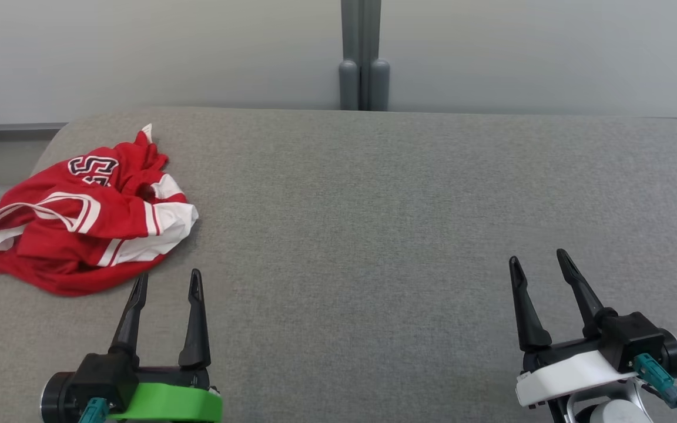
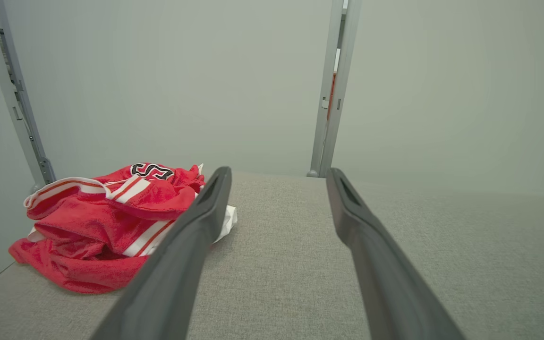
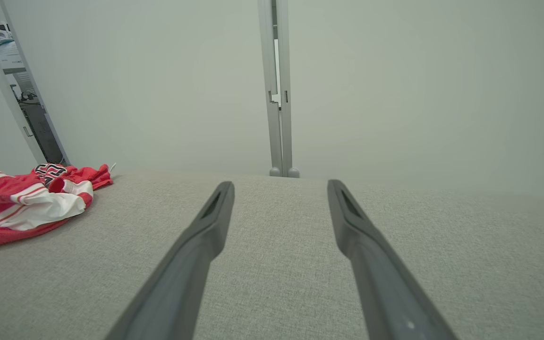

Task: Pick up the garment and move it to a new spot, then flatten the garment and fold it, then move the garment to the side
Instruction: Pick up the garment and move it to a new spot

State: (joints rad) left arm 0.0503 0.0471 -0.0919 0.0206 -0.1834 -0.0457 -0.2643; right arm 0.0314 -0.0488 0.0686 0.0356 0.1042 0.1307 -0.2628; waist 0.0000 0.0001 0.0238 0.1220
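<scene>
A crumpled red jersey (image 1: 89,217) with white panels and red-and-white striped trim lay in the upper left of the head view, near the left edge of a grey fabric-covered surface (image 1: 374,235). On its top fold sat black characters outlined in white; they looked like a 5 or an S, but the creases hid too much to read them for certain. No brand mark could be made out.

The left gripper (image 1: 168,282), on a green mount, sat in the lower left of the head view, its 2 dark fingers apart and holding nothing, tips just below the jersey's lower edge without touching it. In the left wrist view the jersey (image 2: 102,226) lay left of the fingers, partly behind the left one.

The right gripper (image 1: 538,261), on a white mount, sat in the lower right, fingers likewise spread and empty, well apart from the jersey. A grey post (image 1: 364,59) stood against the pale wall at top centre.
</scene>
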